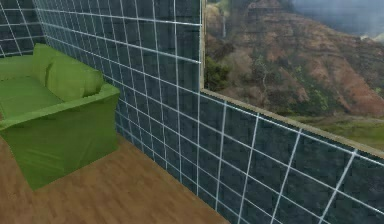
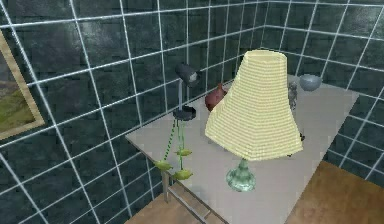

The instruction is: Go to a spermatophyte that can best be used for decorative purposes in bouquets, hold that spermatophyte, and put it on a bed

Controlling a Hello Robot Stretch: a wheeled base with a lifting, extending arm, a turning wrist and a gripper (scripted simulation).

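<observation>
Plainly, the state of the tool cannot be told. In the arm side view, a small dark desk lamp is seen at the left edge of a grey bench (image 2: 275, 180), with thin green strands with yellow-green ends in front of it. Just to its right a lamp (image 2: 255, 100) with a wide yellow shade is stood. Behind these a dark red vase (image 2: 215, 97) and a pale blue bowl (image 2: 310, 82) are set near the dark tiled wall (image 2: 90, 60). In the forward view, a green sofa (image 1: 50, 100) is placed against the tiles, and a large landscape picture (image 1: 290, 60) is hung to its right
</observation>
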